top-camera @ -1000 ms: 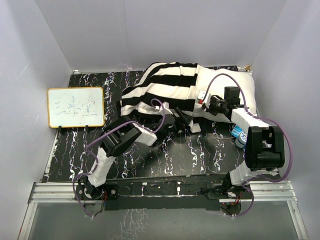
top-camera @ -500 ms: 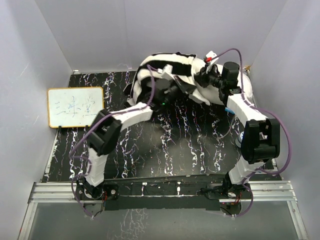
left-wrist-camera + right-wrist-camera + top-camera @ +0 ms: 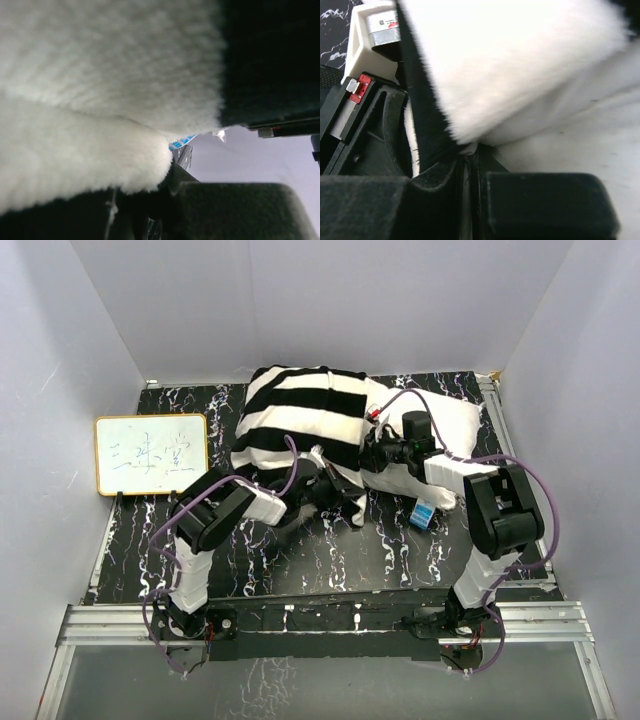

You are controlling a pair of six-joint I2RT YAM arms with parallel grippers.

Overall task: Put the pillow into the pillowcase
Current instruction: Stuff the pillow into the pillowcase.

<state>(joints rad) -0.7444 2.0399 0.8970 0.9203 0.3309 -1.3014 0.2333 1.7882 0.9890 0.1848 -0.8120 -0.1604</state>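
Two arms reach in from the near edge of the black marbled table point(image 3: 330, 550). The left arm point(image 3: 215, 518) is folded tight, elbow out toward the left edge. Its forearm runs low and rightward, so the left jaws sit at the near hem of the thin black-and-white striped fabric pillowcase point(image 3: 300, 420). The right arm point(image 3: 497, 515) rises from its base, bends at the elbow and stretches its forearm leftward, bringing the right jaws to the pillowcase's right-hand end. Both pairs are pressed together on cloth. The left wrist view shows fuzzy white and black fabric pinched at the left jaws, and the right wrist view shows a fold of the same stripes nipped between the right jaws. The pillowcase lies along the middle of the far edge. The plump white fabric pillow point(image 3: 455, 420) emerges from its right end toward the far right corner, just beyond the right jaws. A small rectangular whiteboard point(image 3: 152, 454) stands at the left edge.
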